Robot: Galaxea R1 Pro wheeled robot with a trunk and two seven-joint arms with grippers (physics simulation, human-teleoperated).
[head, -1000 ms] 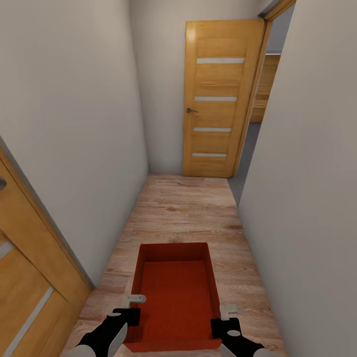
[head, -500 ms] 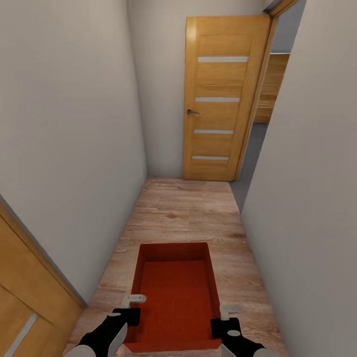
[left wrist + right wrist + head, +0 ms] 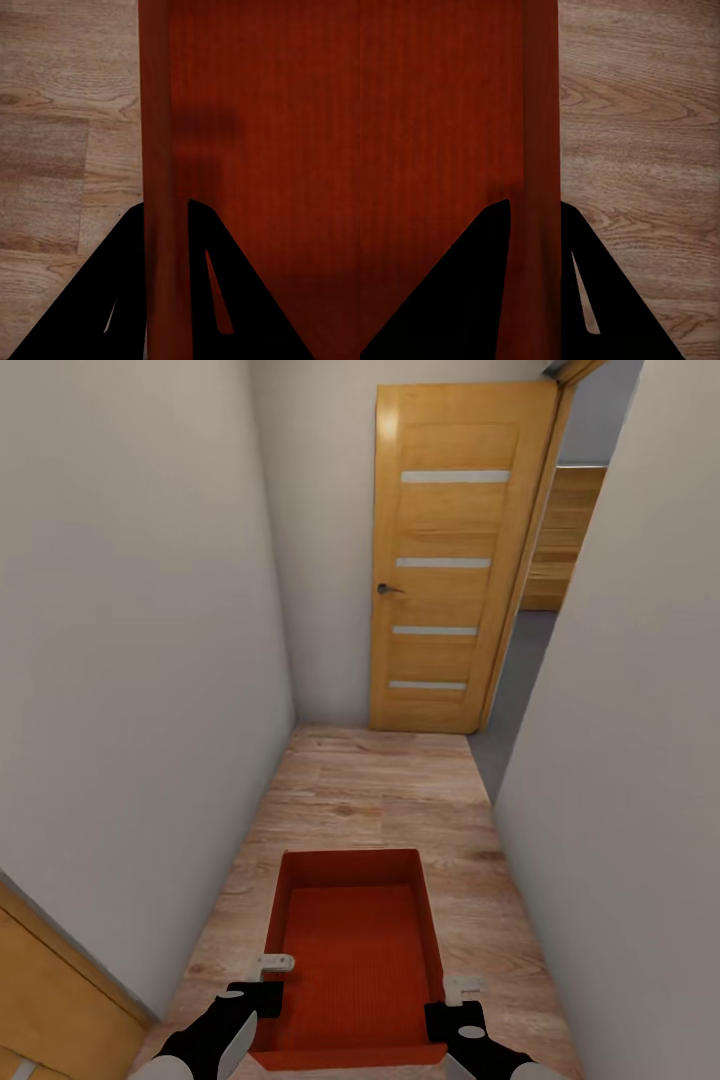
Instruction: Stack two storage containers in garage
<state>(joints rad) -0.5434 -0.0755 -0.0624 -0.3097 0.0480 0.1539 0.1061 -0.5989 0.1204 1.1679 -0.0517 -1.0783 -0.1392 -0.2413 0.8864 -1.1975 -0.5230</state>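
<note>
One storage container (image 3: pixel 355 950), a red-orange open-topped bin, hangs low in front of me over the light wood-plank hallway floor (image 3: pixel 380 790). My left gripper (image 3: pixel 268 982) is shut on its left wall. In the left wrist view the fingers (image 3: pixel 120 300) straddle that thin wall (image 3: pixel 159 135). My right gripper (image 3: pixel 455 1000) is shut on the right wall, which stands between its fingers (image 3: pixel 607 300) in the right wrist view (image 3: pixel 541 112). The bin is empty.
Plain walls close in on the left (image 3: pixel 140 660) and right (image 3: pixel 640 760). An orange striped door (image 3: pixel 445 560) stands open at the far end. Beside it an opening shows dark grey floor (image 3: pixel 520 680) and brown planks (image 3: pixel 565 540). Another orange door's corner (image 3: pixel 50 990) is at lower left.
The whole view has advanced down the hallway: the far door looks larger and the lower-left door has slid mostly out of frame. Both grippers keep the same hold on the container.
</note>
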